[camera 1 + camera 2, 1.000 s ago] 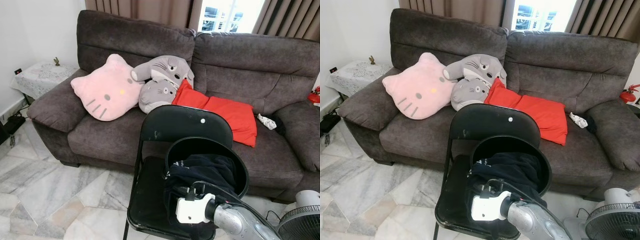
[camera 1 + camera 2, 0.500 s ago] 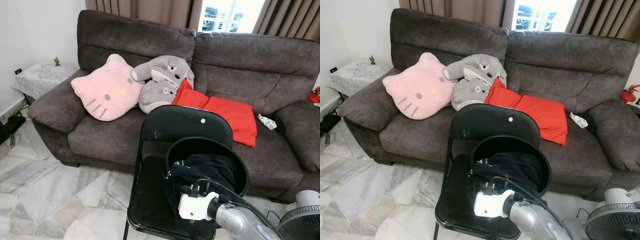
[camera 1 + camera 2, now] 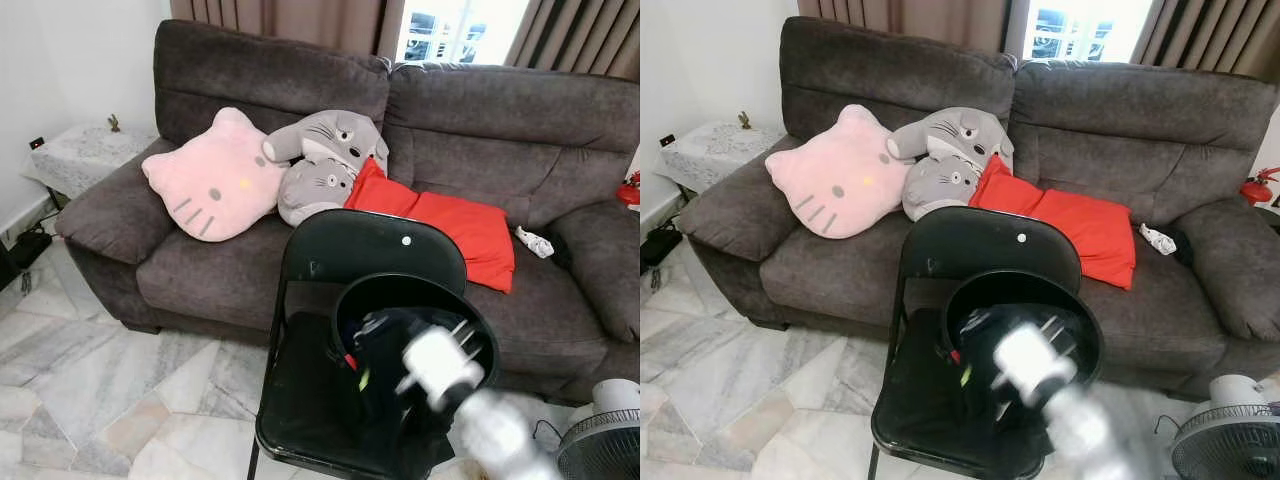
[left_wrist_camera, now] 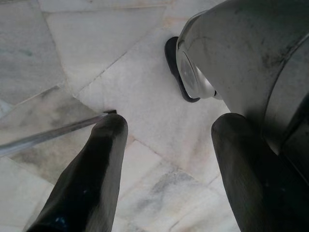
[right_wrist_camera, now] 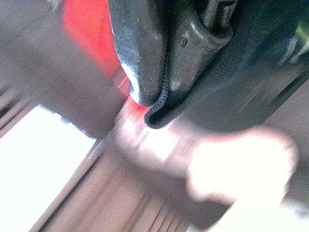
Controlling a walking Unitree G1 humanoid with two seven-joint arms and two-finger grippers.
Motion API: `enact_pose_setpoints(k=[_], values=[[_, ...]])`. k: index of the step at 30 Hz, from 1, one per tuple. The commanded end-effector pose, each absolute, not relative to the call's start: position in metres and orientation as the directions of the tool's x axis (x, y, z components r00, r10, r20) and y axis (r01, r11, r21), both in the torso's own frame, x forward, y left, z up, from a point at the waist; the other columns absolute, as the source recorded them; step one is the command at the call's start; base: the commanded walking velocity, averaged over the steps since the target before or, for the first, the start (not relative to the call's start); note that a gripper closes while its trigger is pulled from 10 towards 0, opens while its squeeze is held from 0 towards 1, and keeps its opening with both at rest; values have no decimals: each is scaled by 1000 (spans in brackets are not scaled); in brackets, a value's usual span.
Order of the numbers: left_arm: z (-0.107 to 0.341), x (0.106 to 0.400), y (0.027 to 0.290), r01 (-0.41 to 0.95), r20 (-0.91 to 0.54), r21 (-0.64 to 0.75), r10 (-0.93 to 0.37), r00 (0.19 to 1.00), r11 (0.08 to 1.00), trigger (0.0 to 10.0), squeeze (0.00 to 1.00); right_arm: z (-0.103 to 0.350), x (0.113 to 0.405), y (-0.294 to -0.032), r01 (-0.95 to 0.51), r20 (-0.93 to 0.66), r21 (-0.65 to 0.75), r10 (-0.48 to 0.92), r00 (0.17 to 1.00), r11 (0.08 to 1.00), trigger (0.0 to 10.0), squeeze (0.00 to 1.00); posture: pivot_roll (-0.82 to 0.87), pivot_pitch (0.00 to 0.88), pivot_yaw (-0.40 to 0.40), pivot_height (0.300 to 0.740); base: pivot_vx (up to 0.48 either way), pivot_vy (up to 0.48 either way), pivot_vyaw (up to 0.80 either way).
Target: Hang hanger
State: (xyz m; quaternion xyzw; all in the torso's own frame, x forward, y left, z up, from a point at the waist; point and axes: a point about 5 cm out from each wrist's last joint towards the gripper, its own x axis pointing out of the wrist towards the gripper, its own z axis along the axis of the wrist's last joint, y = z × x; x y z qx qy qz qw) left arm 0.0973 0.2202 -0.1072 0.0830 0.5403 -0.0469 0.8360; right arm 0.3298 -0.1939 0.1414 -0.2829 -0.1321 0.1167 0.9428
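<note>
A black round basket (image 3: 400, 283) stands on a black folding chair (image 3: 370, 245) in front of the sofa. A dark garment (image 3: 385, 390) hangs out of the basket over the chair seat, with small red and green bits showing in it. My right gripper (image 5: 166, 58) is shut on this dark fabric, its hem cord looping below the fingers (image 5: 137, 53). The right wrist (image 3: 440, 365) is blurred with motion above the basket. No hanger shape can be made out. My left gripper (image 4: 164, 159) hangs open over the marble floor.
A dark grey sofa (image 3: 480, 120) holds a pink cat cushion (image 3: 210, 180), a grey plush (image 3: 320, 160) and a red cushion (image 3: 450, 225). A fan (image 3: 600, 450) stands at the lower right and a side table (image 3: 85, 150) at the left. Marble floor (image 3: 110, 390) lies left of the chair.
My right wrist has swung up and to the right, from beside the chair seat to above the basket, pulling the dark garment up and partly out. The left arm has not moved.
</note>
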Motion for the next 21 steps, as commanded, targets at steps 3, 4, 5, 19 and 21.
enact_pose_setpoints(k=[3, 4, 5, 19, 21], values=[[-107, 105, 210, 173, -903, 65, -16, 429, 983, 10000, 0, 152, 341, -190, -108, 33, -326, 125, 992, 939, 0, 0, -68, 0, -78, 740, 0, 0, 0], [-107, 105, 210, 173, -903, 64, -16, 429, 983, 10000, 0, 153, 343, -191, -95, 28, -314, 109, 994, 945, 0, 0, -68, 0, -78, 740, 0, 0, 0], [-107, 105, 211, 173, -903, 65, -16, 429, 983, 10000, 0, 155, 346, -192, -83, 34, -281, 97, 995, 956, 0, 0, -67, 0, -75, 740, 0, 0, 0], [-108, 100, 213, 176, -907, 70, -10, 420, 982, 10000, 0, 173, 342, -203, 79, 100, 63, -86, 991, 995, 0, 0, -56, 0, -59, 740, 0, 0, 0], [-108, 99, 214, 178, -908, 71, -10, 418, 981, 10000, 0, 163, 337, -206, 113, 62, 72, -117, 991, 991, 0, 0, -57, 0, -50, 740, 0, 0, 0]])
